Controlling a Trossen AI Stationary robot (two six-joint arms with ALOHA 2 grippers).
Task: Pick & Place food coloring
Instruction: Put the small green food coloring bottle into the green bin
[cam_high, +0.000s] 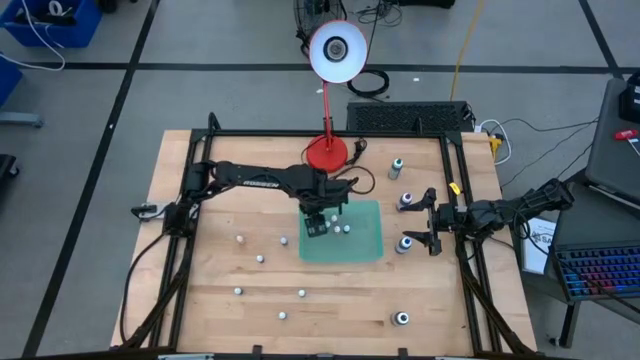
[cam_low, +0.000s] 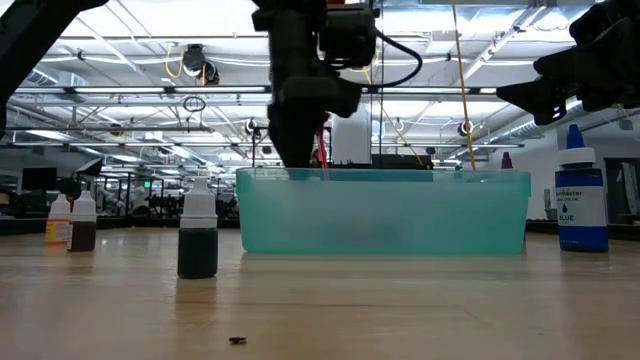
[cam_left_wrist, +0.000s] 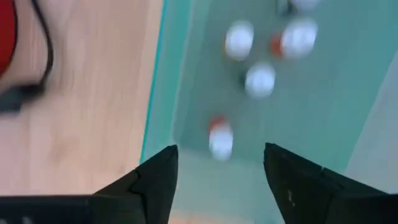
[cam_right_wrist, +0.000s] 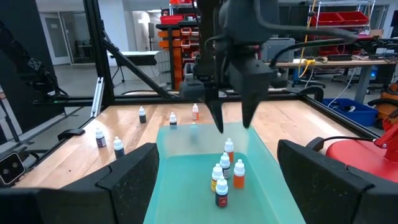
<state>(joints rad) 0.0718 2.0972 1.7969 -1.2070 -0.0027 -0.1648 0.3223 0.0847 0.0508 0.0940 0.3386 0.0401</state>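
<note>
The left gripper (cam_high: 317, 226) is hovering with parted, empty fingers over the teal bin (cam_high: 368, 248) at its nine o'clock edge; it should rise straight.

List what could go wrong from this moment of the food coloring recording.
The left end effector hangs open over the teal bin, just above five standing bottles; moving carelessly could tip them. The right end effector waits open between two bottles near the table's right edge; a swing could knock either over.
</note>
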